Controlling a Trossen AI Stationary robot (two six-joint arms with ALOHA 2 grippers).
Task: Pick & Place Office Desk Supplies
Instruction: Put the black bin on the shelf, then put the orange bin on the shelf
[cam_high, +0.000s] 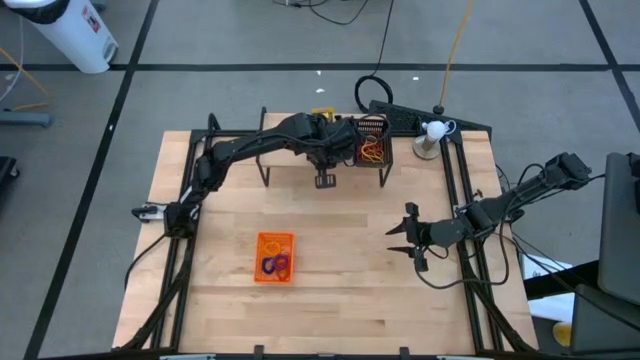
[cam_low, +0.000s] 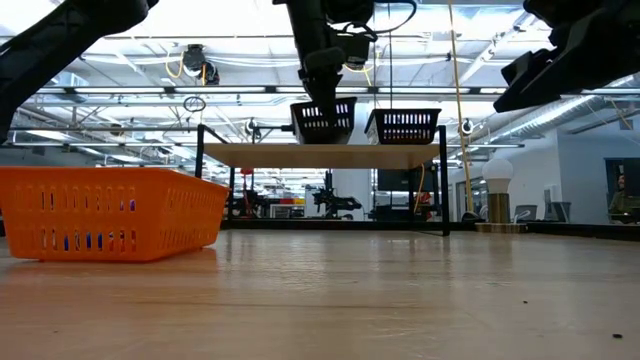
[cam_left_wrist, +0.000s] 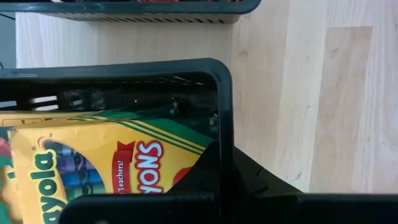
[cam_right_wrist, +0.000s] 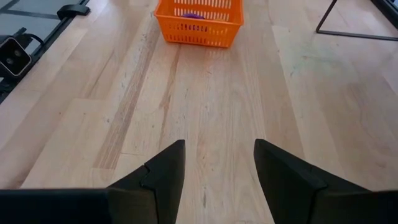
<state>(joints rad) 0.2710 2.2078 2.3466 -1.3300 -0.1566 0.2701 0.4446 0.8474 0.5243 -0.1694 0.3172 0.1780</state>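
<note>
High view: orange tray (cam_high: 274, 243), raised shelf (cam_high: 290, 160), lamp (cam_high: 432, 131)

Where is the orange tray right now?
In the high view the orange tray sits on the table's left-of-centre front area, alone, with the right end effector off to its right.

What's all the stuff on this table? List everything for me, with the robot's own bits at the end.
Orange tray: one, on the tabletop in front, rubber bands inside.
Rubber bands: a few, purple and orange, in the orange tray; more, orange, in the right black tray.
Black trays: two, on the raised shelf at the back, left and right.
Crayon box: yellow and green, in the left black tray.
Lamp: one, white bulb, back right.
Left gripper: jaws shut, over the left black tray.
Right gripper: jaws open, above bare wood at right.
</note>
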